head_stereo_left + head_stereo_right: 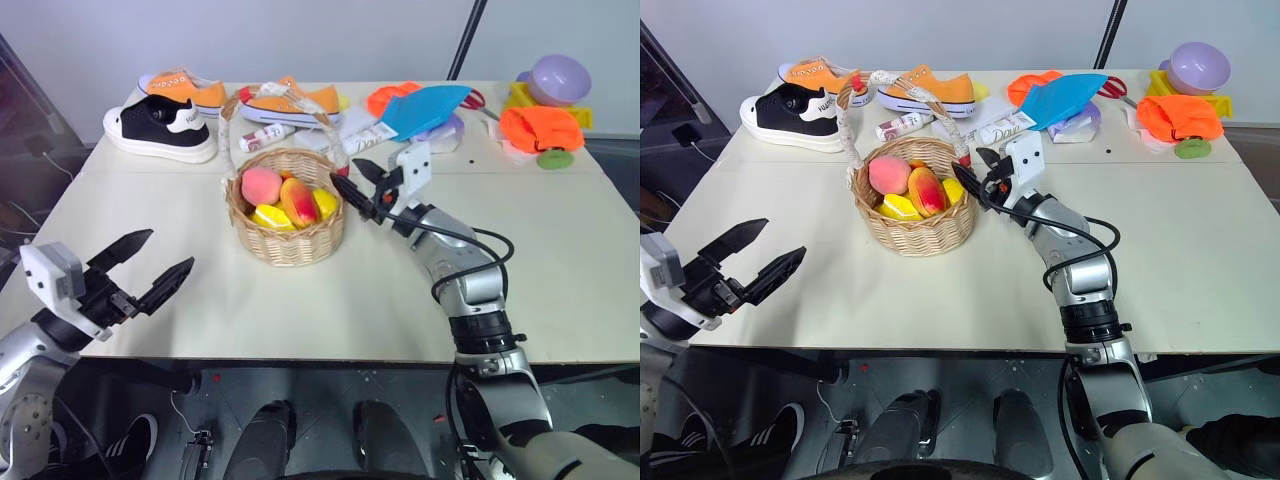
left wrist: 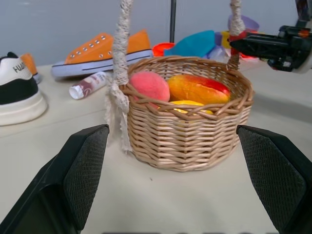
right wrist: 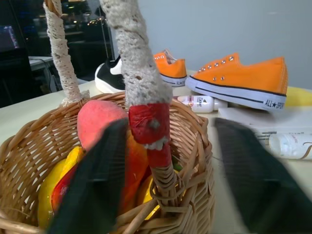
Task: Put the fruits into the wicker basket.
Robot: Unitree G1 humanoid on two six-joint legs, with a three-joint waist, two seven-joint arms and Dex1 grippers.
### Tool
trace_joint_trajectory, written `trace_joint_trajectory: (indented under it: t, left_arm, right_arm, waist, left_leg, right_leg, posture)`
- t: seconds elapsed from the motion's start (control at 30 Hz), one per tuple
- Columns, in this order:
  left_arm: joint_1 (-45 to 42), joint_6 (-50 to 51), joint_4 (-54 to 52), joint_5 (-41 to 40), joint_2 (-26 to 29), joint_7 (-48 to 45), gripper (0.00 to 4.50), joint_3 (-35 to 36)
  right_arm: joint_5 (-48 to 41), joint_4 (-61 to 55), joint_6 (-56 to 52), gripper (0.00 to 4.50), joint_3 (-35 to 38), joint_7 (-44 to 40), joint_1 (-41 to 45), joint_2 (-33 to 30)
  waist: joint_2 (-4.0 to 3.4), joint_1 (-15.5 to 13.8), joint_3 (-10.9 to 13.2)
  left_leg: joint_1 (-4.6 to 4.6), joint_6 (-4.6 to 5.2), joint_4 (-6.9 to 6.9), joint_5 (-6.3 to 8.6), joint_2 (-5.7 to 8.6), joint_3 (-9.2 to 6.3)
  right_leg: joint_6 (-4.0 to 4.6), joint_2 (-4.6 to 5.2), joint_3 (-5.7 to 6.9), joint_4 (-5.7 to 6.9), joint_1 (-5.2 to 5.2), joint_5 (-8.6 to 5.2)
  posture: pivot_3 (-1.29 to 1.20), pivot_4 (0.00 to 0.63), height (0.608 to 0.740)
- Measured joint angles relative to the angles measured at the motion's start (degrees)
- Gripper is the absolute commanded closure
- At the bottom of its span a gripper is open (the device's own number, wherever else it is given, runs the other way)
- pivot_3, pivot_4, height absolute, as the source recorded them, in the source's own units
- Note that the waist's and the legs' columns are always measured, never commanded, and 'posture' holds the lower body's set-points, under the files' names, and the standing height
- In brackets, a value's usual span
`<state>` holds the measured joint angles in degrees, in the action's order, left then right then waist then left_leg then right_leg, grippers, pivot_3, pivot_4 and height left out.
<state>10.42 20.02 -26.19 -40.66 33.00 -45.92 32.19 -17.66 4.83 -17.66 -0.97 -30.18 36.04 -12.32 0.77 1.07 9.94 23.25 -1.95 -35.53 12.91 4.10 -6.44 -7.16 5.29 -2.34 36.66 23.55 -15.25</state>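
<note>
The peach [image 1: 260, 184] and mango [image 1: 298, 201] are seen lying inside the wicker basket [image 1: 288, 240] on the desk [image 1: 330, 300]. The right gripper [image 1: 362, 186], jaws part open and empty, straddles the handle base; the basket could be dragged or tipped if caught. The left gripper [image 1: 140, 265] is held wide open, empty.

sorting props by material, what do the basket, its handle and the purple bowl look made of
Wicker basket: tan woven cane, matte, with visible interlaced strands. Its handle: wrapped in rough off-white cord, fuzzy-looking, with a red band at the base. Purple bowl: probably plastic, judging by its smooth, even colour with a soft sheen.
</note>
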Motion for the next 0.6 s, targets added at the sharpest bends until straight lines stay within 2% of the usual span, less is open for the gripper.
trace_joint_trajectory:
  t: [0.07, 0.23, 0.37, 0.6]
  left_arm:
    - [-0.23, -0.79, 0.27, 0.06, 0.02, -0.08, 0.0, -0.02]
    - [-1.48, -1.43, 1.55, 0.14, 0.17, -0.2, 0.0, -0.46]
    - [-4.11, -1.44, 1.9, 0.14, 0.49, -0.38, 0.0, -3.63]
    - [-11.41, -1.33, 4.61, 0.35, 0.8, -2.06, 0.0, -10.1]
  right_arm:
    - [-0.07, -0.09, -0.01, 4.41, 0.01, -0.47, -0.03, -0.02]
    - [-0.49, -0.81, -0.07, 4.47, 0.18, -1.3, -1.0, -0.37]
    - [-1.51, -3.38, -0.16, 4.47, 0.83, -3.13, -2.9, -2.74]
    - [-7.77, -10.54, -3.02, 4.47, 10.4, -5.87, -7.77, -11.95]
  waist:
    - [0.0, -0.01, 0.0]
    - [0.0, -0.03, 0.0]
    - [0.0, -0.4, 0.0]
    - [-0.01, -0.6, 0.01]
  left_leg:
    - [0.0, 0.0, 0.0, 0.0, 0.0, 0.0]
    - [0.0, 0.0, 0.01, 0.0, 0.0, 0.0]
    - [0.02, 0.0, 0.0, 0.0, 0.03, -0.01]
    - [0.03, 0.01, 0.01, 0.01, 0.03, -0.06]
  right_leg:
    - [0.0, 0.0, 0.0, -0.01, 0.0, 0.0]
    - [0.0, 0.01, 0.0, -0.01, 0.0, 0.0]
    - [0.0, 0.02, 0.01, -0.05, -0.04, 0.0]
    - [-0.01, 0.03, 0.08, -0.16, -0.11, 0.0]
  posture:
    - [0.0, 0.15, 0.74]
    - [0.0, 0.15, 0.74]
    - [0.0, 0.15, 0.74]
    - [0.0, 0.15, 0.74]
